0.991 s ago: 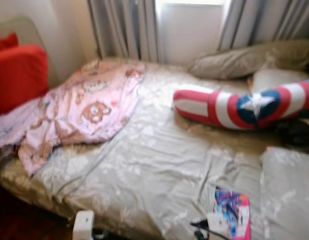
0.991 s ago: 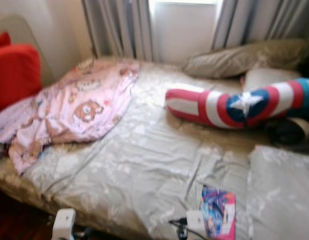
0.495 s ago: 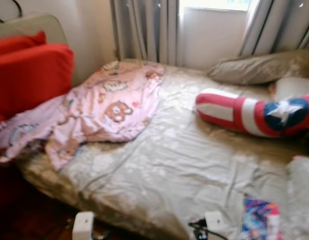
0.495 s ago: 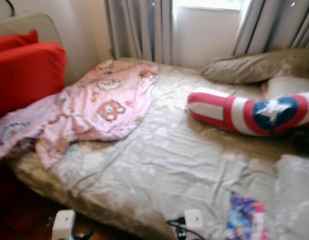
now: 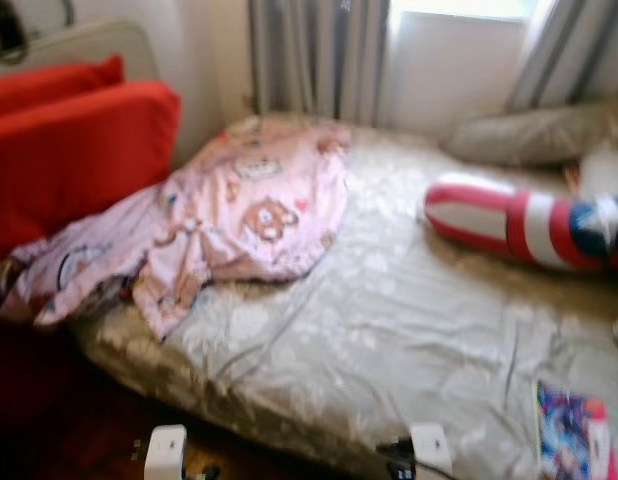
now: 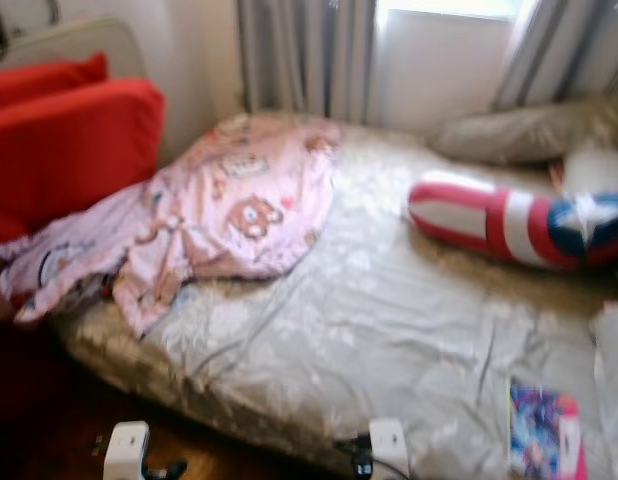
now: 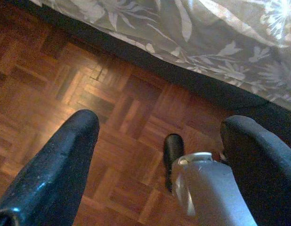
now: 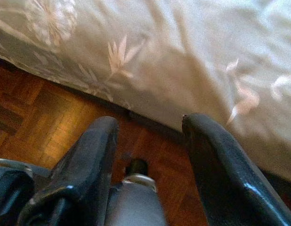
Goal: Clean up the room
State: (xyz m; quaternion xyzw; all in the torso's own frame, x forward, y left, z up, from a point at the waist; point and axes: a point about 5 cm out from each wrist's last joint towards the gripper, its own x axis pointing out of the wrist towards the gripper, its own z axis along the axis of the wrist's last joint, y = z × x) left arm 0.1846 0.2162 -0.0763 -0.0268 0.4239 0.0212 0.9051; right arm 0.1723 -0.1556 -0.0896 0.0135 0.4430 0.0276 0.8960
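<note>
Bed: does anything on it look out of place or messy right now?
Yes. A pink blanket lies crumpled across the bed's left side, one end trailing off the edge by the red cushion. A colourful book sits loose near the front right edge. The sheet is wrinkled. The striped pillow lies across the bed below the window.

Bed (image 5: 389,330) in pale floral cover, pink bear-print blanket (image 5: 239,215) bunched at one side, striped star bolster (image 5: 529,228), grey pillow (image 5: 534,140), colourful booklet (image 5: 574,440) (blurred)

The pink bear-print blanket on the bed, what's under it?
Under the pink bear-print blanket lies the grey floral bedsheet. Anything else beneath its bunched folds is covered.
</note>
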